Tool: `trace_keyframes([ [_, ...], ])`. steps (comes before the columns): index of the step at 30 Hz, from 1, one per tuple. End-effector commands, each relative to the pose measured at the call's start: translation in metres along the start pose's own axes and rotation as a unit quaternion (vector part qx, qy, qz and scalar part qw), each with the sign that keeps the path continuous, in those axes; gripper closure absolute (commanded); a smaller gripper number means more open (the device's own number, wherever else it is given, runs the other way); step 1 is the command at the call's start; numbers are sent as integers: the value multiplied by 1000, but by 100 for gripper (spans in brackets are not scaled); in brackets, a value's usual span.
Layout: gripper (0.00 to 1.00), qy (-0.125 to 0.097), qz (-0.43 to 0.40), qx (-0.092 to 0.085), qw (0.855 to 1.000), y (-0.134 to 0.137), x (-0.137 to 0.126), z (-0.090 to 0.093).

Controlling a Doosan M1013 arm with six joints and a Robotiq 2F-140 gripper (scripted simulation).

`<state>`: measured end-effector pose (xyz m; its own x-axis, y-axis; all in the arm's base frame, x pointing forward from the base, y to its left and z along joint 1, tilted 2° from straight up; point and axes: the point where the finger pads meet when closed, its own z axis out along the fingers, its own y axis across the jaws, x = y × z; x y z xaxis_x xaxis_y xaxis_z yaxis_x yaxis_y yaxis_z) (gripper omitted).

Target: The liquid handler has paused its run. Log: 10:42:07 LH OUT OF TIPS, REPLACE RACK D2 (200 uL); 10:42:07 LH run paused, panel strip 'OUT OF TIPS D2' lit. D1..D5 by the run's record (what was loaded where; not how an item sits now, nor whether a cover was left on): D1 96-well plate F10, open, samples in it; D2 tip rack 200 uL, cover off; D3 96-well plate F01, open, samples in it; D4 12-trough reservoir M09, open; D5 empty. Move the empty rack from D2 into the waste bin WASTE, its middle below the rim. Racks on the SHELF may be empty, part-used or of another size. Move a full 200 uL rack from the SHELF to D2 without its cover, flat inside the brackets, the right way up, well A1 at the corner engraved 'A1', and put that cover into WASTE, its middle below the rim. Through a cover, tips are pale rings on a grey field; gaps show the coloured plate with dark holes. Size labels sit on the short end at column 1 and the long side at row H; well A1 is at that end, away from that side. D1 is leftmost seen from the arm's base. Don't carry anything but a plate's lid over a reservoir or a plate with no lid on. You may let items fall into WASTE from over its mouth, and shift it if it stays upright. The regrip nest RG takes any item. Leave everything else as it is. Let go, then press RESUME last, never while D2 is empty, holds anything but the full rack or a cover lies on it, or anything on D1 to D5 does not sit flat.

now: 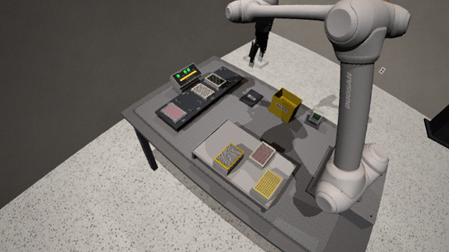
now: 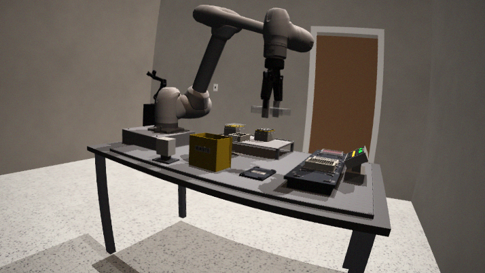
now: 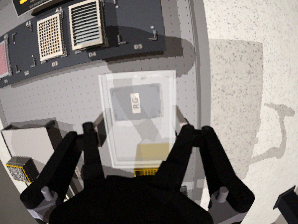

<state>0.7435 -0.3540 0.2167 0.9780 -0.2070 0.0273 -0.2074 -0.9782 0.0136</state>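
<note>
My gripper [image 1: 256, 61] is shut on a clear rack cover [image 1: 258, 62] and holds it level, high above the table. It shows the same in the exterior view [image 2: 272, 111]. In the wrist view the cover [image 3: 137, 119] lies between my fingers; the RG nest and the yellow WASTE bin's edge [image 3: 152, 156] show through it. The bin [image 1: 285, 105] stands right of the nest [image 1: 250, 99]. On the deck [image 1: 200, 97], the place between the pink plate [image 1: 173, 112] and the white plate [image 1: 202, 90] is bare.
The reservoir [image 1: 215, 80] sits past the white plate, and the panel [image 1: 185, 76] shows a lit orange strip. The shelf [image 1: 245, 166] holds a yellow-rimmed rack [image 1: 229, 156], a pink one [image 1: 262, 153] and a yellow one [image 1: 267, 184]. The RESUME button box [image 1: 317, 114] stands near the arm.
</note>
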Motion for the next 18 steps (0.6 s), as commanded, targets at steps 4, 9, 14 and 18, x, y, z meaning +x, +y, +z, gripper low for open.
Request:
trace_keyframes([
  [4, 100, 0, 0, 0, 1000, 1, -20, 0],
  [9, 100, 0, 0, 0, 1000, 2, -45, 0],
  [14, 100, 0, 0, 0, 1000, 4, -70, 0],
  [18, 100, 0, 0, 0, 1000, 5, -90, 0],
])
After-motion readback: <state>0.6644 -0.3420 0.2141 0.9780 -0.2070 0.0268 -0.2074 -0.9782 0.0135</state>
